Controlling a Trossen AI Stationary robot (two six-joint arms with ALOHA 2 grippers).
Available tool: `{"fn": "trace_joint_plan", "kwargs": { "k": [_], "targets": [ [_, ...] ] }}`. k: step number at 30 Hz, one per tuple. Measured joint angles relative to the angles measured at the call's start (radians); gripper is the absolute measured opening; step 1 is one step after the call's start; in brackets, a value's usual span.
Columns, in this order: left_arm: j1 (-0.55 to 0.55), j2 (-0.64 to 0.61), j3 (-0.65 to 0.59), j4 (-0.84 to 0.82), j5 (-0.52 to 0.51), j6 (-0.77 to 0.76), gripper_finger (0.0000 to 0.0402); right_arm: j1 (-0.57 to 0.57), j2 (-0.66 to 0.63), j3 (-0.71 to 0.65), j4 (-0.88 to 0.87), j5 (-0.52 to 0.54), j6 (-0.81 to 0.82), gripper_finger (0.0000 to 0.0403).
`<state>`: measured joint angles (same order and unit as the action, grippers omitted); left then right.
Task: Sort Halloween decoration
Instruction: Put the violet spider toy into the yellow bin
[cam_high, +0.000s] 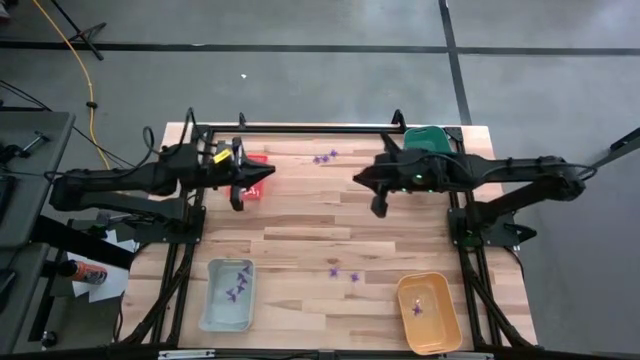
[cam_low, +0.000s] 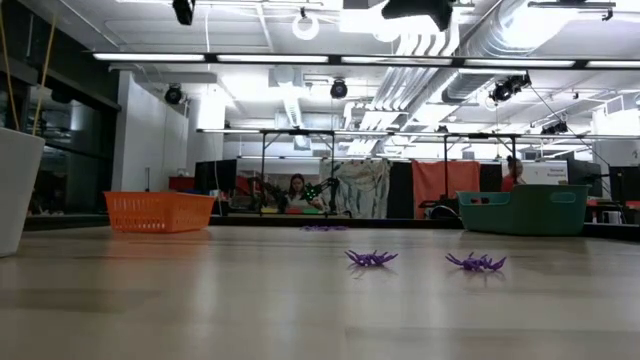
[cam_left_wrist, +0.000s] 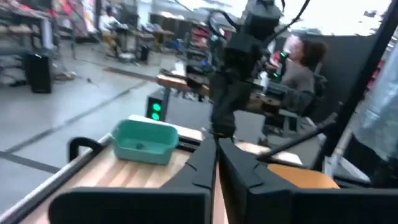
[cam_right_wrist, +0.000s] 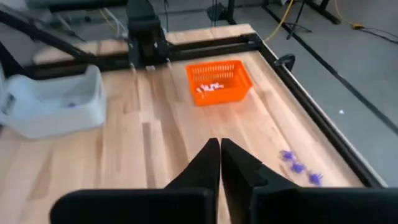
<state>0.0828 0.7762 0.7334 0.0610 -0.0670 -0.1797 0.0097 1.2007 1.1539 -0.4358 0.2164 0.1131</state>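
Note:
Small purple Halloween decoration pieces lie on the wooden table: a cluster near the far edge (cam_high: 325, 157) (cam_right_wrist: 298, 167) and two near the middle front (cam_high: 343, 272) (cam_low: 371, 258). More purple pieces sit in the pale blue tray (cam_high: 228, 293) and one in the orange tray (cam_high: 428, 312). Whitish pieces lie in the red tray (cam_right_wrist: 219, 81). My left gripper (cam_high: 272, 174) (cam_left_wrist: 216, 142) is shut and empty, raised over the red tray (cam_high: 258, 192). My right gripper (cam_high: 357, 179) (cam_right_wrist: 219, 142) is shut and empty, raised above the table's middle, facing the left one.
A green tray (cam_high: 425, 138) (cam_left_wrist: 144, 140) stands at the far right corner. Black frame rails run along the table's far edge (cam_high: 300, 128) and its sides. Bare wood lies between the two grippers. A person sits beyond the table (cam_low: 297, 192).

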Motion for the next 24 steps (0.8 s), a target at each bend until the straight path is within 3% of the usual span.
{"fn": "trace_joint_plan", "kwargs": {
  "k": [3,11,24],
  "targets": [
    [-0.007,-0.031,-0.018,0.019,-0.063,0.024,0.0003,0.0,-0.081,-0.086,0.093,0.0,0.04,0.0015],
    [-0.003,-0.082,-0.096,0.121,-0.073,0.027,0.0001,-0.012,-0.162,-0.281,0.488,-0.033,0.043,0.0009],
    [-0.003,-0.083,-0.098,0.116,-0.074,0.025,0.0002,-0.032,-0.14,-0.3,0.53,-0.033,0.044,0.0015]
  ]
}}
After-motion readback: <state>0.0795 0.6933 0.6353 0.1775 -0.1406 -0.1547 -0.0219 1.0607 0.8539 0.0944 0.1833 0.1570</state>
